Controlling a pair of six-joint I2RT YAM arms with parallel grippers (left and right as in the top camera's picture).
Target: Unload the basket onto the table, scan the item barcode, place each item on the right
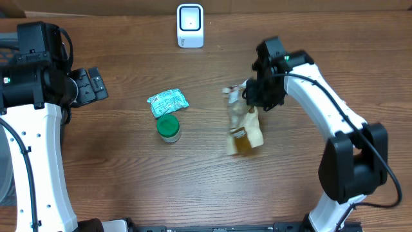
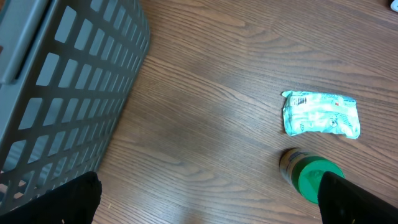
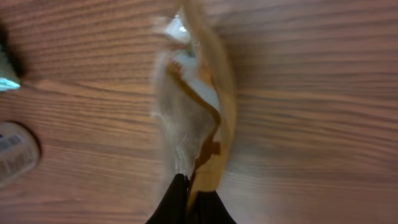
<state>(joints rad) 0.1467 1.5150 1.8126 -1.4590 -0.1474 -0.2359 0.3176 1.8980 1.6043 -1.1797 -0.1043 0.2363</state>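
Right gripper [image 1: 256, 96] is clamped shut on one edge of the clear-and-tan pouch [image 1: 244, 129]. In the wrist view both fingertips [image 3: 176, 202] pinch the film together. Judgement: an edge grip leaves the pouch faces free to turn toward the scanner [image 1: 190, 26], which stands well apart at the table's far side. The pouch is blurred and its barcode is not legible. Left gripper [image 1: 96, 82] is spread wide and empty, near the basket [image 2: 62, 93], out of the way. Teal packet [image 1: 167, 101] and green-capped bottle [image 1: 168, 127] lie just beside each other.
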